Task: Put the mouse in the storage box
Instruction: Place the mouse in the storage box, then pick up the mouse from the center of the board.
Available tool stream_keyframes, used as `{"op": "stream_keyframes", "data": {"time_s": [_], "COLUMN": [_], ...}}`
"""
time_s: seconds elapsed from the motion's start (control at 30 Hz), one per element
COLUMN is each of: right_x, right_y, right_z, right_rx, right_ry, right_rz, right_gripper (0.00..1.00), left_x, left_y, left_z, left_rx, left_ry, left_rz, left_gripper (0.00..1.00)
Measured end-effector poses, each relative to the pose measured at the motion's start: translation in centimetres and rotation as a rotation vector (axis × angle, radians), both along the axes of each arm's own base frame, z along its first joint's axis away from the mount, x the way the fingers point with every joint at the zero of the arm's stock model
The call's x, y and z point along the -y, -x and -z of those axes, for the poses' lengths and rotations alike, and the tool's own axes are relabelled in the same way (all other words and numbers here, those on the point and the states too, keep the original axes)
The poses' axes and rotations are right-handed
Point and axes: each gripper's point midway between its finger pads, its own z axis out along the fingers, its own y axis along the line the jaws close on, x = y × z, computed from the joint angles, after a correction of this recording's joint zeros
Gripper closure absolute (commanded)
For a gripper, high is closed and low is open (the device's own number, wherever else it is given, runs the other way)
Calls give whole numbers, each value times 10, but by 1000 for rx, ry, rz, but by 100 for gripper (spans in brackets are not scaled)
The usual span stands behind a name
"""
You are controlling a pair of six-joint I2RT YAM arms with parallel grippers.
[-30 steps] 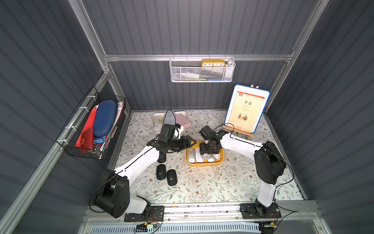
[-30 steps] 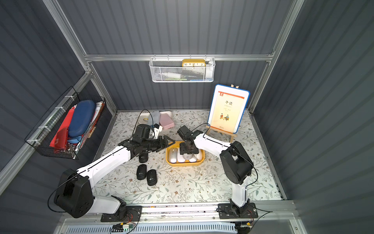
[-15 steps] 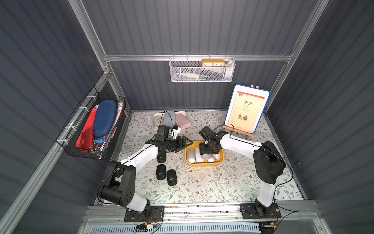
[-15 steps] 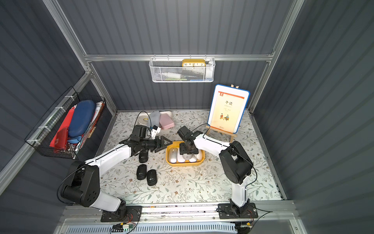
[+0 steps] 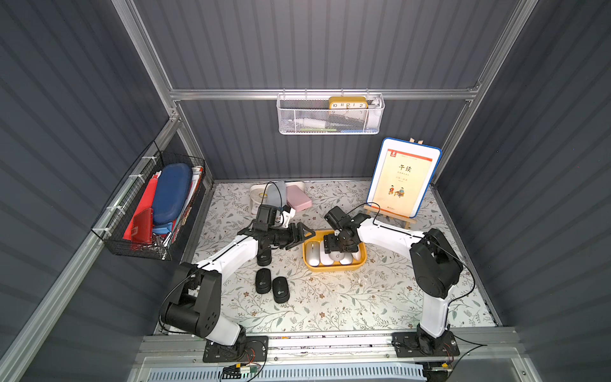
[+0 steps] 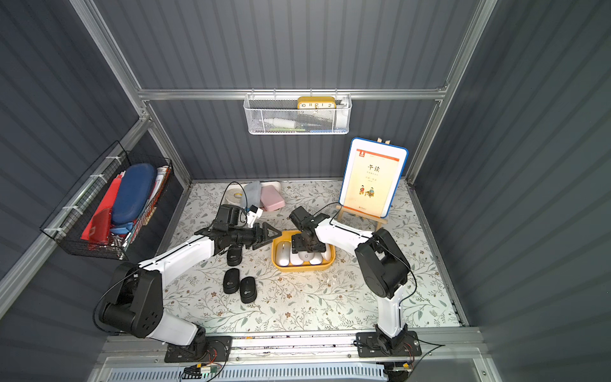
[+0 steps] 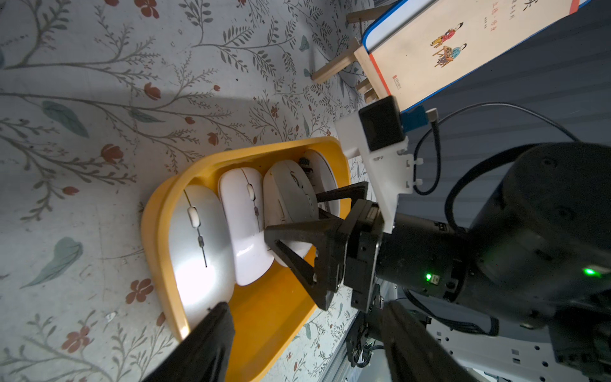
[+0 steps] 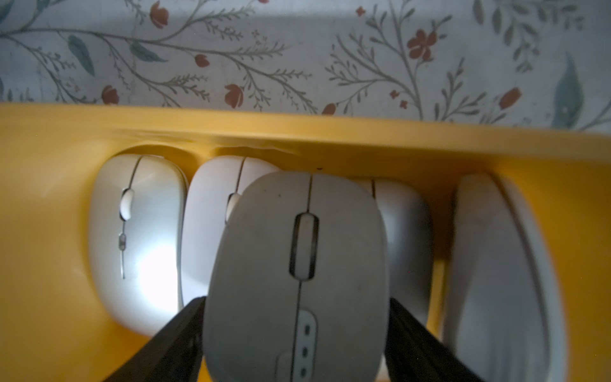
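The storage box sits on the worktop directly under the right hand. Between that hand's fingers is a mouse, over the row of mice lined up side by side in the box. The left hand is just beside the box's rim, on the side away from the right arm. Under the left hand's wrist lies one loose mouse. A pair of mice lies nearer the robot's base. Behind the right hand stands a book on an easel, and behind the left hand is a tray.

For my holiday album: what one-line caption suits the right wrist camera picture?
Grey mouse framed by the right claw, over white mice lined up in the yellow storage box.
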Motion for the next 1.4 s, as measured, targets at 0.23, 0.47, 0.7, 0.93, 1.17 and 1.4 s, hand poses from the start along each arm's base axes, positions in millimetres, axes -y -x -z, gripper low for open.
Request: {"op": "stream_keyframes", "data": {"time_s": [0.23,0.47,0.7,0.93,1.17,1.4], "right_x": [-6,-50,-113,-182,-198,-202], "right_y": [3,43,115,164,162,161], "right_z": [-35,-76,-89,-77,-7,11], "right_rx": [69,146,150,122,42,11], "right_ry": [-50,-108,-175,-291,-173,-141], "right_rz": [-8,-136,-307,-398,-372,-362], "right_gripper": [11,12,8,6,5,5], "left_x": [-15,-66,-123,-151,-158,-152], "left_y": [1,24,88,132,147,142], "left_z": [-7,-29,-62,-46,-47,-49], "left_rx": [-30,-85,-118,-216,-232,-237], "left_ry": [-88,-219,-198,-238,-242,-228], "left_rz": [-79,-362,-647,-753,-765,-748], "left_gripper": [23,20,22,24,25,25]}}
